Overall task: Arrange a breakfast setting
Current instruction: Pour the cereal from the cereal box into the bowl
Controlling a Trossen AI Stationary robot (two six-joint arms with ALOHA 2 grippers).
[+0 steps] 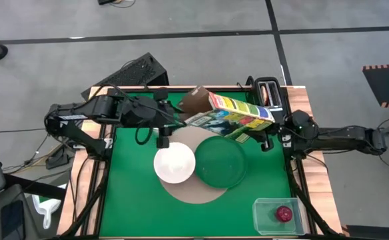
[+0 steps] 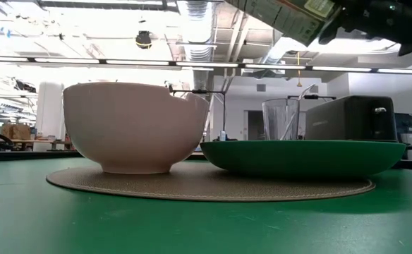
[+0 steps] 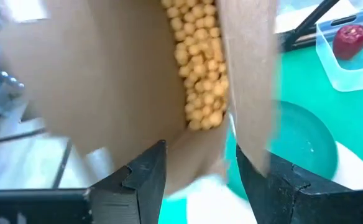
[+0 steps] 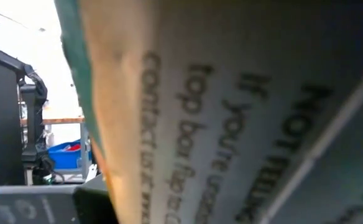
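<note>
My left fingers (image 3: pixel 197 180) stand apart at the open end of the cereal box (image 1: pixel 231 115), one on either side of a brown flap; I cannot tell whether they touch it. Past them, yellow cereal balls (image 3: pixel 200 68) lie inside the box. My right fingers (image 1: pixel 264 137) are at the box's other end; its printed side fills my right wrist's view, and the box hangs tilted in the air there, so I take it as gripped. The box hangs over the far edge of the round mat (image 1: pixel 198 193), above the green plate (image 1: pixel 220 161). The plate and the white bowl (image 1: pixel 174 163) sit side by side on the mat, touching. The red fruit (image 1: pixel 284 213) lies in a clear tub (image 1: pixel 264 207), at the table's (image 1: pixel 134 200) near right corner. A black toaster (image 1: pixel 269 90) stands beyond the box.
</note>
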